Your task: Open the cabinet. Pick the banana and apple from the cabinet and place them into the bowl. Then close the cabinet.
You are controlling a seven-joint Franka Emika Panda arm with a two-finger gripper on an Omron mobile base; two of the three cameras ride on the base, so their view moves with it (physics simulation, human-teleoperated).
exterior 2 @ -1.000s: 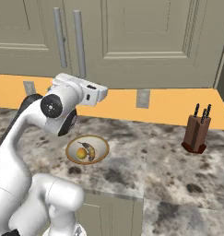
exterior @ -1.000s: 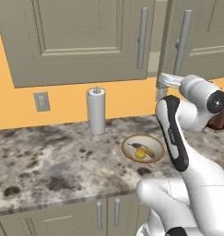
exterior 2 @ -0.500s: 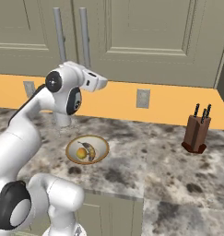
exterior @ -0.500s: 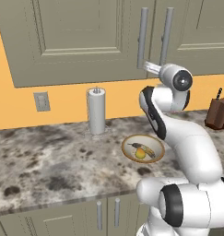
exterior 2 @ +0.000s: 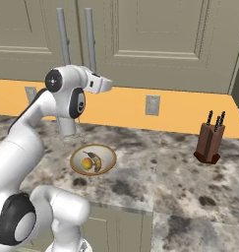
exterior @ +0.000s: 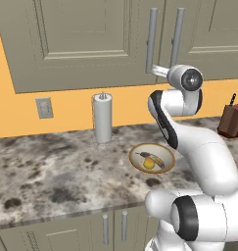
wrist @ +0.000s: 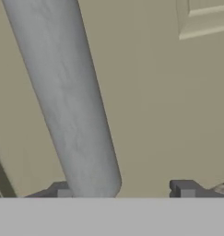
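The cabinet (exterior: 86, 44) has both grey-beige doors shut. My gripper (wrist: 122, 189) is raised to the lower end of one of its silver bar handles (wrist: 72, 101). The bar stands between my fingertips (wrist: 182, 188), close to the left one, with a gap to the right one. In the left base view the gripper (exterior: 154, 69) lies over the bottom of the right handle (exterior: 151, 39). The bowl (exterior: 137, 151) (exterior 2: 108, 153) sits on the counter below, holding the banana (exterior: 156, 160) (exterior 2: 96, 160) and the apple (exterior: 149, 164) (exterior 2: 86, 163).
A paper towel roll (exterior: 102, 117) stands at the wall left of the bowl. A knife block (exterior 2: 210, 142) stands at the right of the speckled counter (exterior: 52, 171). Wall sockets (exterior 2: 152, 105) sit on the orange wall. Low cabinets (exterior: 113, 228) lie under the counter.
The arm has swung up and to the left, to the cabinet handles. The jaws have narrowed around the handle bar.
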